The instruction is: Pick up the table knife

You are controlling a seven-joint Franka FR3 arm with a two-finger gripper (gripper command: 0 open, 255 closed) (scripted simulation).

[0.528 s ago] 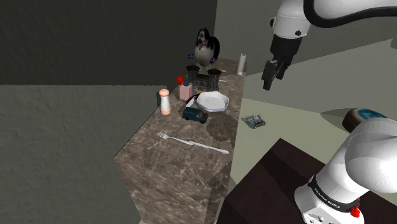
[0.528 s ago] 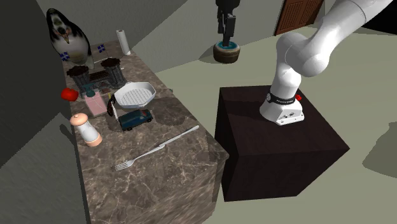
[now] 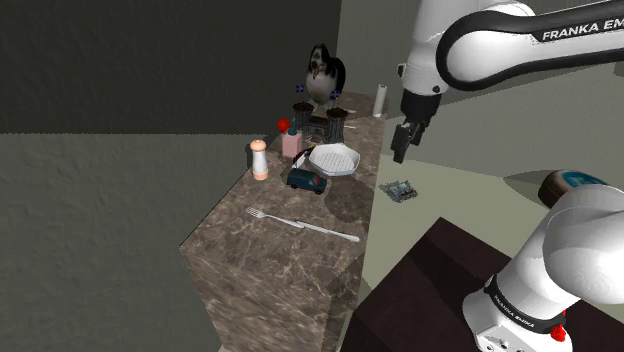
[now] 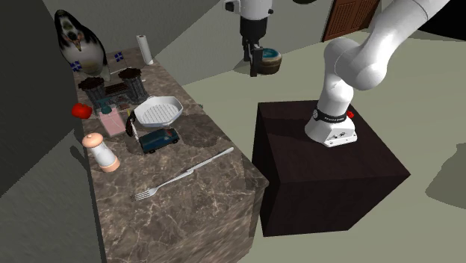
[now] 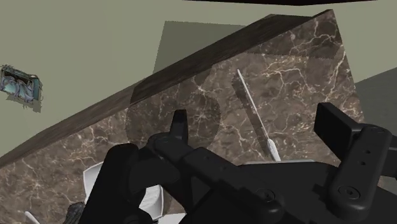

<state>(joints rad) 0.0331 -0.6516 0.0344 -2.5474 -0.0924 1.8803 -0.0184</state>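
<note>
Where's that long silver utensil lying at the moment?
In the shoulder view, the silver utensil lies flat on the marble counter, nearer the camera than the blue toy van, with the fork its closest neighbour.

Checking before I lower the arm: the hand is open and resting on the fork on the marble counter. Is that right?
Not quite. The hand is open, but it is not resting on the fork. It hangs in the air well apart from it, touching nothing. The fork does lie on the marble counter. The shoulder view shows the gap plainly.
</note>
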